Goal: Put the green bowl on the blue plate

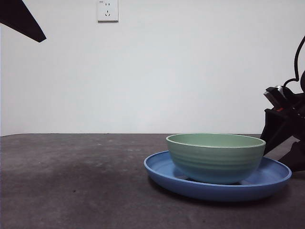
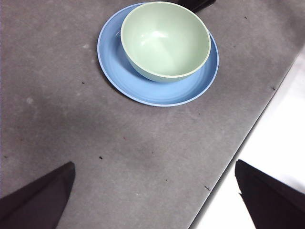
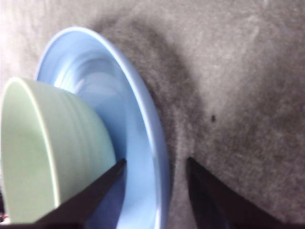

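The green bowl sat upright inside the blue plate, slightly off-centre, on the dark grey table. Rigid and smooth-glazed, the ridged bowl looked light but likely slippery and chip-prone; its rim seemed the surest place to pinch. The right gripper hung low beside the plate, jaws spread, straddling the plate's rim and holding nothing. The left gripper waited well apart above the table, jaws wide and empty. A wall socket showed behind.
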You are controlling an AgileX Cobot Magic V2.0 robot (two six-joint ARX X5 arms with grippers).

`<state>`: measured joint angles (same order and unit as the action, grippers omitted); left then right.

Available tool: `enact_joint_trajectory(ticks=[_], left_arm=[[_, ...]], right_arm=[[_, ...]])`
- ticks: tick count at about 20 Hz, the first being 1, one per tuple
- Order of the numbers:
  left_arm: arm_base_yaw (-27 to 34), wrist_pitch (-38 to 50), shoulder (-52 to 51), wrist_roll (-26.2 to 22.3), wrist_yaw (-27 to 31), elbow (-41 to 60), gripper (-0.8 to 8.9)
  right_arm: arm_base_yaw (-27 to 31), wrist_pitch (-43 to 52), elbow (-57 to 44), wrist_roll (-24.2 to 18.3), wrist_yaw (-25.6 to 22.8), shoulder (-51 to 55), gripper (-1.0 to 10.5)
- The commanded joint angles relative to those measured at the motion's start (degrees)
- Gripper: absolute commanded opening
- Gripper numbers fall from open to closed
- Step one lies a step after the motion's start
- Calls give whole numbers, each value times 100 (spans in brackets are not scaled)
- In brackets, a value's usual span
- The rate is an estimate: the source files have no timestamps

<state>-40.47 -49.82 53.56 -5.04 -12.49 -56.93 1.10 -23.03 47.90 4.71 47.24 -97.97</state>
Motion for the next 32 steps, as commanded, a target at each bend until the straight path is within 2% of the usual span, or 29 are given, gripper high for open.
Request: enact_joint_trajectory(ticks=[1,3,6,12,16,20,24,32], left_arm=[[-42,83,24,-4,-42,-87,778],[-42,83,24,-4,-42,-87,778],[-42,83,24,-4,-42,-87,778],[-42,103,24,-4,-42,-87,778],[-42,111,24,-7,-42,-87,778],[-42,157,24,-7,-42,-87,778],[-42,157,24,-7,-42,-87,778],[-42,153,24,13,-42,-87,778]], right_arm=[[-17,52,63,-70,-122,-94,73],[-17,52,63,-74,-122,-94,16],[-24,50,63,-39,-76,-94,16],[-140,-208,516,400,-87,-90,15],[-750,-555,1202,619,-599,-90,15],[-1528,-514,1696,1178,-1058,-92,15],[-2087,-306,1722,1292,-1694,-98,15],[-2354,-109,1720,1547,-1740,-533,15]])
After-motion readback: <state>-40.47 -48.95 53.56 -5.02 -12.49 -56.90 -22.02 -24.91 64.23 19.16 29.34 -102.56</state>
